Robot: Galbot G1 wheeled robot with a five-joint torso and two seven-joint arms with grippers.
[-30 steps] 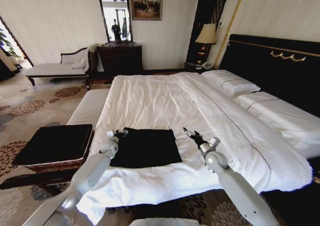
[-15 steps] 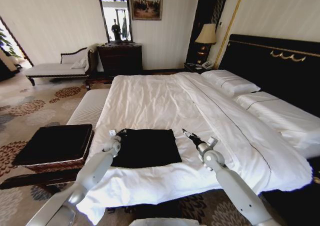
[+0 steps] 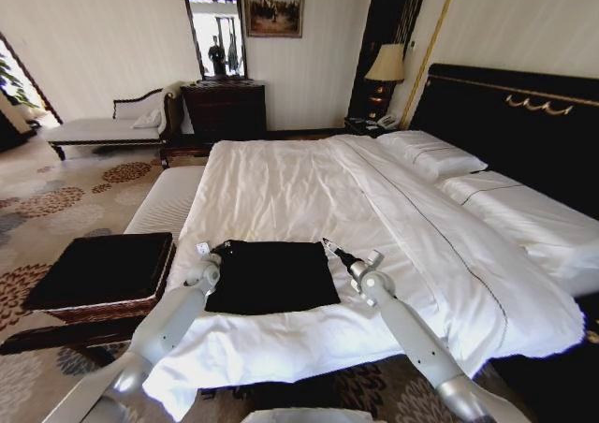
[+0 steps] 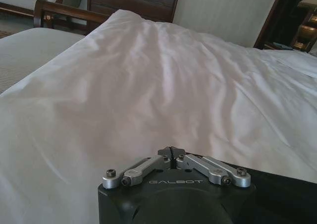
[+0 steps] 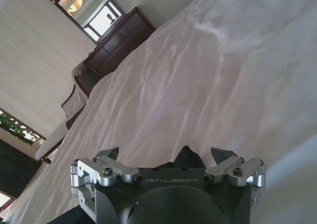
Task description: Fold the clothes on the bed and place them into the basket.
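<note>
The clothes (image 3: pixel 271 275), a black T-shirt folded into a rectangle, lie on the white bed (image 3: pixel 281 180) near its foot. My left gripper (image 3: pixel 221 251) is at the shirt's far left corner, its fingertips (image 4: pixel 171 151) pressed together on a pinch of black cloth (image 4: pixel 282 194). At the far right corner my right gripper (image 3: pixel 329 247) stands open, and the shirt's edge (image 5: pixel 188 157) pokes up between its spread fingers (image 5: pixel 110 154). The brown wicker basket (image 3: pixel 103 271) with its black top sits on a dark wooden-framed bench left of the bed.
A long white bench (image 3: pixel 168 198) runs along the bed's left side beyond the basket. Pillows (image 3: pixel 430 152) and the black headboard (image 3: pixel 505 114) lie to the right. A dresser (image 3: pixel 225 109) and a chaise (image 3: pixel 103 128) stand by the far wall.
My right gripper has slid left across the duvet to the shirt's far right corner. The left gripper stayed at the far left corner, where the cloth now bunches up slightly.
</note>
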